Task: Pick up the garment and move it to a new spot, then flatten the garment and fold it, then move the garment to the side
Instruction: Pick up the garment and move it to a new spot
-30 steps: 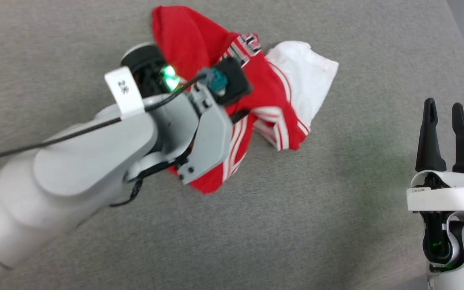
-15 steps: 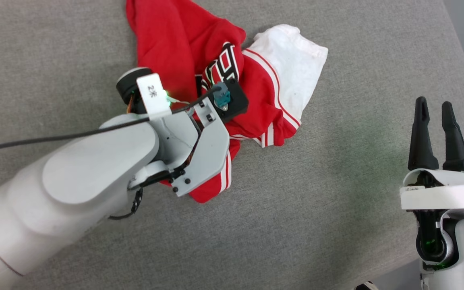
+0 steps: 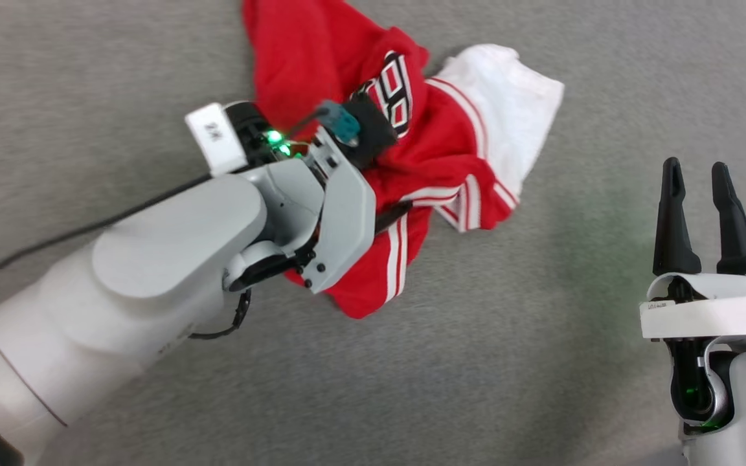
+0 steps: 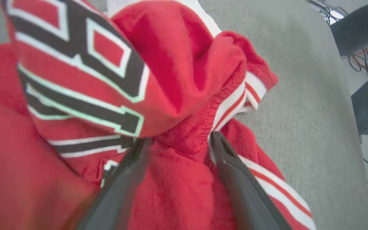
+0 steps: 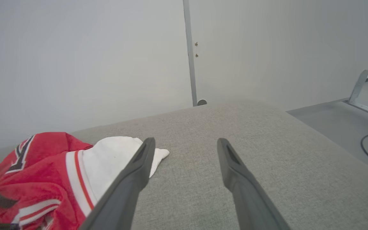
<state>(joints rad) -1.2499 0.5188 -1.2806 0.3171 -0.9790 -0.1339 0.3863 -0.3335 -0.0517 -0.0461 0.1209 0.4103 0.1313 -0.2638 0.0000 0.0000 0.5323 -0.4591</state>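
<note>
Head view, read left to right.

- 8 o'clock: pale left arm reaches in toward centre. Left gripper (image 4: 179, 140), in its wrist view: fingers spread apart, clamping nothing. A ridge of red cloth stands between them and brushes the inner faces.
- 12 o'clock: the garment (image 3: 438, 155) lies in a crumpled heap on the grey padded surface (image 3: 541, 362), partly under the left wrist. Black lettering faces up and striped trim runs down toward 6. The upper edge runs out of frame.
- 1 o'clock: white sleeve (image 3: 515, 110) flops out of the heap, flat on the surface.
- 3 o'clock: right gripper (image 3: 697, 171) is well apart from the cloth, fingers apart and empty, pointing to 12.

Risks (judgement):
- The ridge between the left fingers could catch on a fingertip as the arm lifts, dragging the heap or pulling it tighter.
- The layers are folded over each other. A pinch at the nearest fold may take two layers, and flattening would then fail.
- Hem and shoulders are hard to make out in this heap.

Containers: none to log. The garment sits directly on the surface.
</note>
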